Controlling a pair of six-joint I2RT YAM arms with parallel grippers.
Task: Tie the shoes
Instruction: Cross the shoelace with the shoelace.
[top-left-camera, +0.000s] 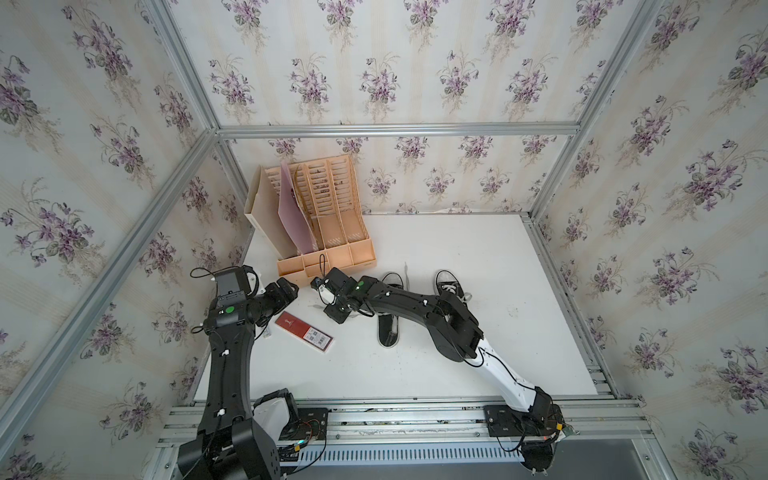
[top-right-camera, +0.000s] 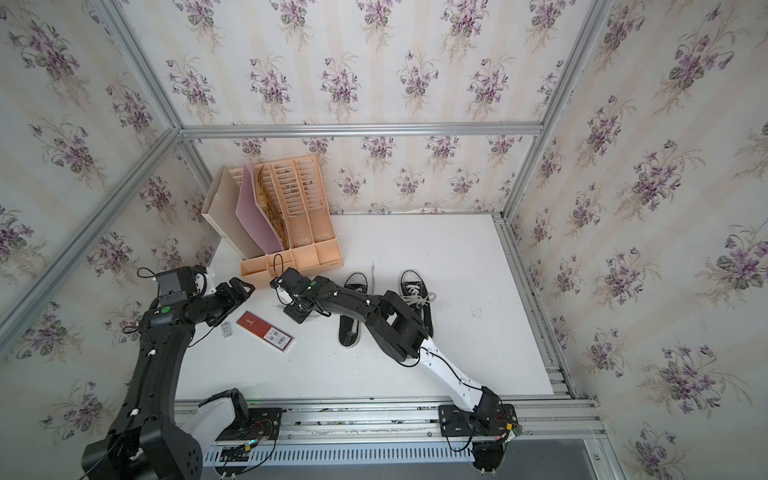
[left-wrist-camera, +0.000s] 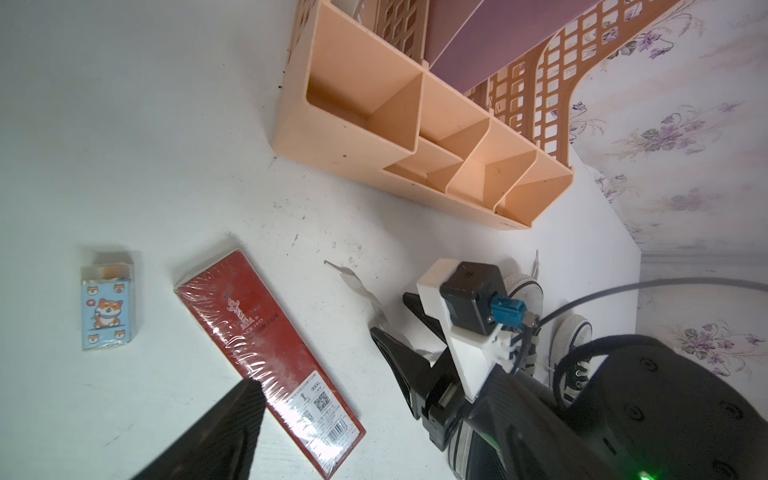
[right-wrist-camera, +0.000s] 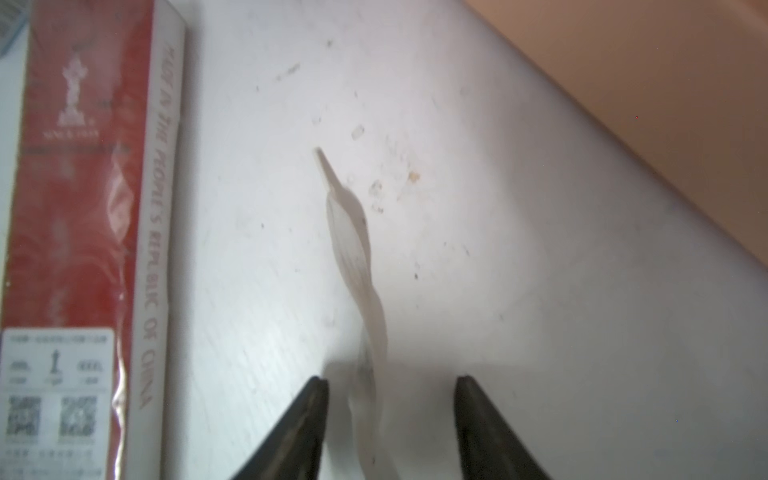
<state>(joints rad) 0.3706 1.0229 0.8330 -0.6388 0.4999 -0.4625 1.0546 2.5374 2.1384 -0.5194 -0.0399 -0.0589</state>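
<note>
Loosely, right fingers (right-wrist-camera: 299, 428) straddle lace (right-wrist-camera: 353, 249) between red box (right-wrist-camera: 83, 208) and organizer (right-wrist-camera: 665, 104).

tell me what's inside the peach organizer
The front compartments of the peach organizer look empty, though their walls hide parts of the floors. A purple folder stands in an upright slot behind; the slots' bottoms are hidden.

The left arm (top-left-camera: 226, 345) is wearing a black shell, carrying a round green mark (top-left-camera: 228, 309), white cable clips and a thin black cable. The right arm (top-left-camera: 409, 300) is showing black upper links and a white lower link (top-left-camera: 503, 374), with a black cable running along it. Its black wrist camera (left-wrist-camera: 471, 297) is sitting in a white mount and taking a blue connector (left-wrist-camera: 508, 311). The right gripper (right-wrist-camera: 391, 378) is showing dark fingers (right-wrist-camera: 291, 432) tapering to points.
</note>
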